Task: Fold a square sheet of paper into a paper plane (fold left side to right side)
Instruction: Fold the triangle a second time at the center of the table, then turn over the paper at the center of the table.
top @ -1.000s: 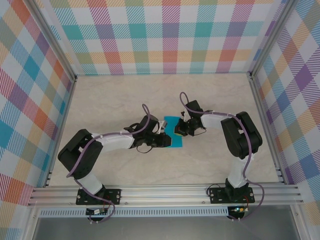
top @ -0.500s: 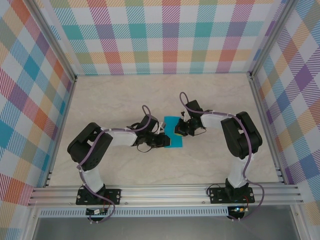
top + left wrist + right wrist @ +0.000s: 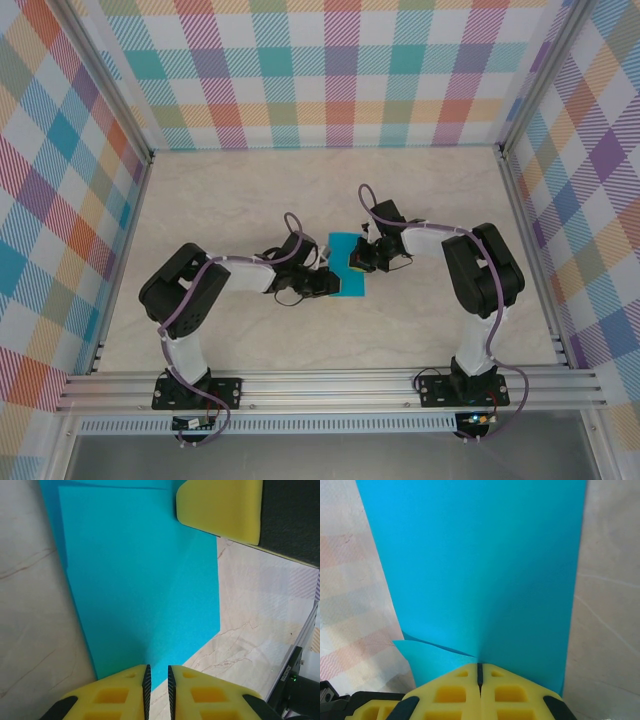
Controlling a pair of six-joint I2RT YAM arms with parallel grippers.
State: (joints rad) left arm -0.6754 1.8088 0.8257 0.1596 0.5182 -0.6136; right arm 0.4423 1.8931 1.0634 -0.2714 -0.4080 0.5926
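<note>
Table (image 3: 230, 200): pale, marbled, looks slick. Square sheet of paper (image 3: 352, 285) lies folded at its middle, between the two arms.

Right gripper (image 3: 479, 667): clenched, and it appears to nip the sheet's edge. A lower flap (image 3: 427, 655) peeks out beside it.

Left gripper (image 3: 157, 672): nearly closed, thin slit showing. Cannot tell whether it grips.

Risks: a dragging arm could slide the layers apart and skew the crease. An uneven pull could crumple or tear the thin paper.
</note>
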